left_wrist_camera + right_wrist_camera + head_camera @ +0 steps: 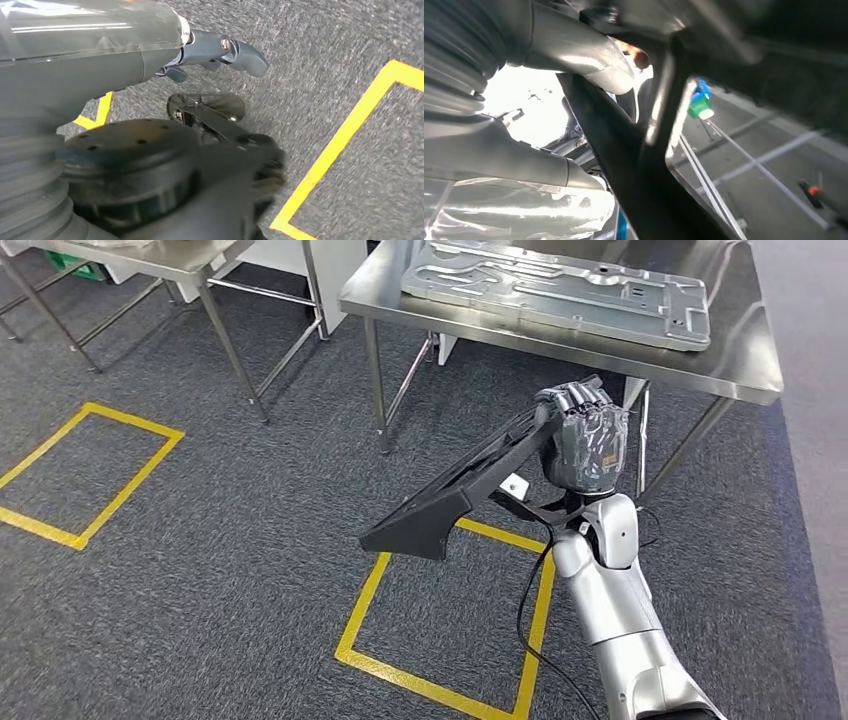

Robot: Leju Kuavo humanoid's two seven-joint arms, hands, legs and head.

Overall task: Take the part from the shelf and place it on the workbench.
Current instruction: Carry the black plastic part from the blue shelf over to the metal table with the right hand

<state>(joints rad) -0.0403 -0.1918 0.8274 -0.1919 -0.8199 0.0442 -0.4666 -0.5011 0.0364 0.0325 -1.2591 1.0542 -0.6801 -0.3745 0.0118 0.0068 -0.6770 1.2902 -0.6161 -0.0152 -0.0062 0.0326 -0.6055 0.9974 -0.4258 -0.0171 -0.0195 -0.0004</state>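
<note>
My right hand grips one end of a long black part, which slants down to the left above the carpet. The steel workbench stands just beyond the hand, and a large grey metal plate lies on it. In the right wrist view the dark part runs across my right hand, whose fingers wrap around it. My left hand hangs over the carpet with its fingers apart and nothing in them.
A second steel table stands at the far left, with open frame legs. Yellow tape squares mark the grey carpet. The workbench's legs stand close to the part's raised end.
</note>
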